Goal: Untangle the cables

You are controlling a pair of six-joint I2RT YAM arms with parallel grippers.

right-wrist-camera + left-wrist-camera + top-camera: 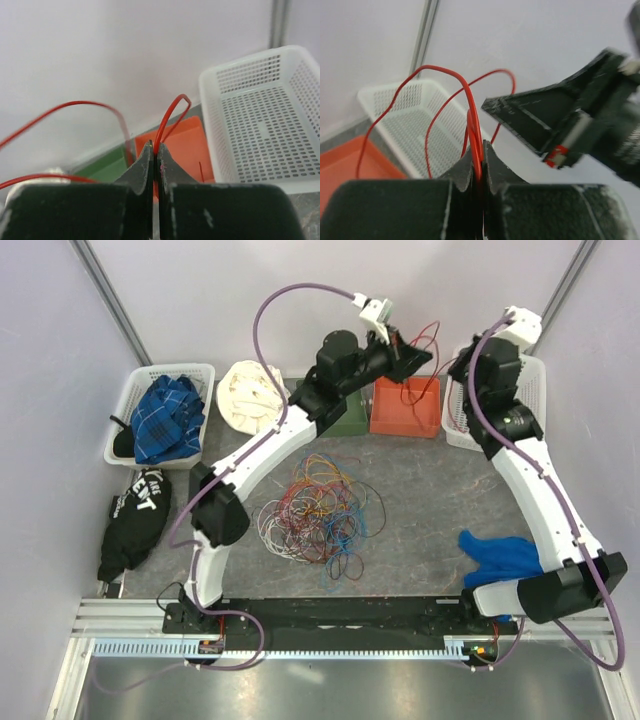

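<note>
A tangle of thin cables (pixel 315 512) in red, orange, yellow, blue, green and white lies on the grey table in the middle. One red cable (pixel 427 340) is lifted clear of it, above the orange bin (pixel 404 410). My left gripper (pixel 415 358) is shut on this red cable (pixel 472 110), which loops up out of the closed jaws (pixel 477 152). My right gripper (pixel 453 368) is just to its right, also shut (pixel 156 148) on the red cable (pixel 172 112). It shows in the left wrist view (pixel 560 122) too.
A green bin (pixel 345 418) stands left of the orange one. A white basket (pixel 532 390) is at the back right. Another white basket (pixel 128 400) with a blue plaid cloth is at the left. There is also a white cloth (pixel 250 395), a black garment (pixel 135 515) and a blue cloth (pixel 500 555).
</note>
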